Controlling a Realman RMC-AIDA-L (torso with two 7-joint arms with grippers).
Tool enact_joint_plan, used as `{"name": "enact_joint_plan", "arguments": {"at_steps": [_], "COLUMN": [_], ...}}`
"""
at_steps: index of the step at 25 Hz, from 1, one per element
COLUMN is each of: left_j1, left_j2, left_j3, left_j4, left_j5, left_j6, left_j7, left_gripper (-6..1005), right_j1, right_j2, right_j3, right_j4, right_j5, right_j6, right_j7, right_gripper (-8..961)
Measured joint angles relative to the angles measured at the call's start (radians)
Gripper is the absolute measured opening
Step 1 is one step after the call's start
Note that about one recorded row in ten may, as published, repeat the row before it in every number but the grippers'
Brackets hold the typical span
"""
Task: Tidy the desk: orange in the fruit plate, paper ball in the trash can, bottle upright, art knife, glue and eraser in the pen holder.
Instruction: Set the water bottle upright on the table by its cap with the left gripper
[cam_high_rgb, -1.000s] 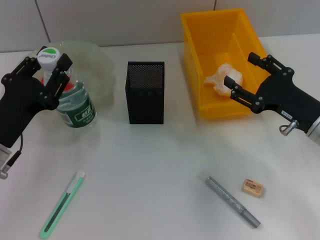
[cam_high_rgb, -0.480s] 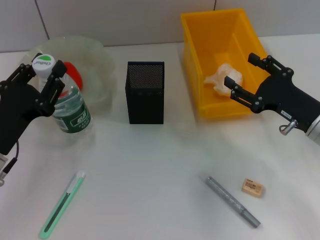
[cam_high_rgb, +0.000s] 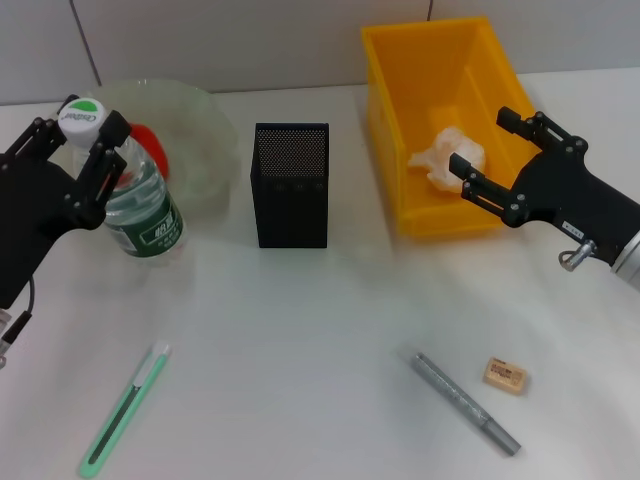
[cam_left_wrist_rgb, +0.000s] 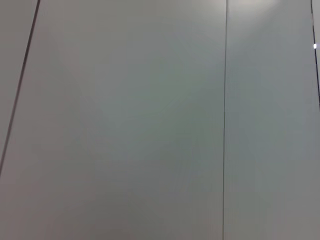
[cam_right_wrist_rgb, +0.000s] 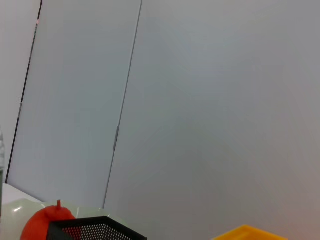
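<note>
Tidying roughly half complete, judged from the present layout on the desk (cam_high_rgb: 320, 330). The yellow trash can (cam_high_rgb: 385, 120) at the far right edge already holds the crumpled paper ball (cam_high_rgb: 445, 155), and the clear fruit plate (cam_high_rgb: 205, 130) at the far left corner holds the red-orange fruit, here taken as the orange (cam_high_rgb: 150, 140), partly hidden behind the bottle. The bottle (cam_high_rgb: 135, 195) stands nearly upright just in front of the plate, slightly tilted, clear plastic with a green label and a white-and-green cap; the left gripper (cam_high_rgb: 70, 150) has its jaws closed on the neck just below the cap, so this step appears near its end but not released. The right gripper (cam_high_rgb: 495, 155) hangs over the near wall of the trash can with jaws spread and empty. The black mesh pen holder (cam_high_rgb: 291, 185), mid-desk toward the far edge, shows nothing inside from this angle. Three items apparently remain: the green art knife (cam_high_rgb: 125, 410) at the near left corner, the grey glue (cam_high_rgb: 465, 403) lying diagonally toward the near right edge, and the small tan eraser (cam_high_rgb: 505, 375) just beside it.
</note>
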Motion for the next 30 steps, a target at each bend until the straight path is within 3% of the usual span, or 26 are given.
{"name": "enact_joint_plan", "arguments": {"at_steps": [30], "left_j1": [0.026], "left_j2": [0.007], "left_j3": [-0.005], "left_j4": [-0.046], "left_j5": [-0.006], "left_j6": [-0.010], "left_j7": [0.012], "left_gripper": [433], "right_j1": [-0.006], "right_j2": [0.002], "right_j3": [0.000], "right_j4": [0.002], "right_j5": [0.000], "right_j6": [0.001], "right_j7": [0.000], "right_gripper": [769]}}
